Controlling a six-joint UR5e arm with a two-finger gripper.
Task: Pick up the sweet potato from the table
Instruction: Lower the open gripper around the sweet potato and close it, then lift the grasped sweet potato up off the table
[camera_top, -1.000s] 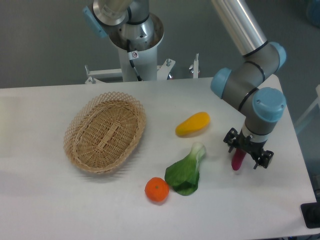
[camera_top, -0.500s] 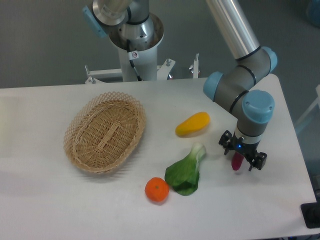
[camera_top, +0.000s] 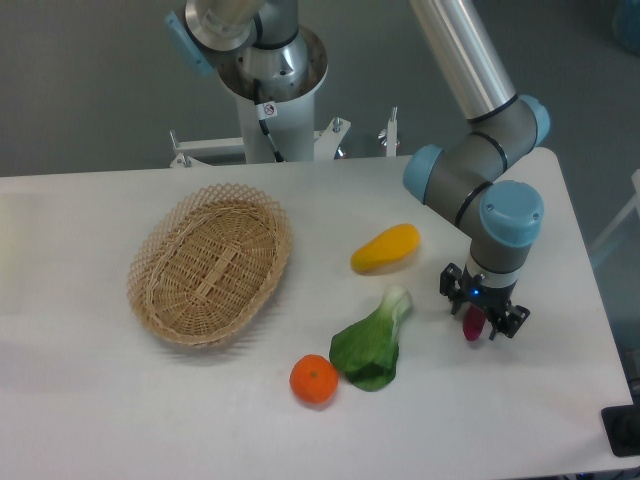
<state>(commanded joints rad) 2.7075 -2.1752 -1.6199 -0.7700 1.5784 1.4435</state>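
Observation:
The sweet potato (camera_top: 473, 326) is a small magenta-purple piece lying on the white table (camera_top: 90, 400) at the right. Only its lower end shows. My gripper (camera_top: 482, 312) points straight down over it, low to the table, with its black fingers (camera_top: 452, 288) standing on either side of the sweet potato. The jaws look spread wider than the vegetable, so I read the gripper as open. The wrist hides the sweet potato's upper part.
A yellow oblong vegetable (camera_top: 386, 247) lies left of the gripper. A green bok choy (camera_top: 372, 340) and an orange fruit (camera_top: 314, 380) sit toward the front. A wicker basket (camera_top: 211, 262) stands at the left. The table's right edge is close to the gripper.
My gripper has come down and shifted slightly left over the sweet potato, covering more of it. The sweet potato has stayed in place on the table.

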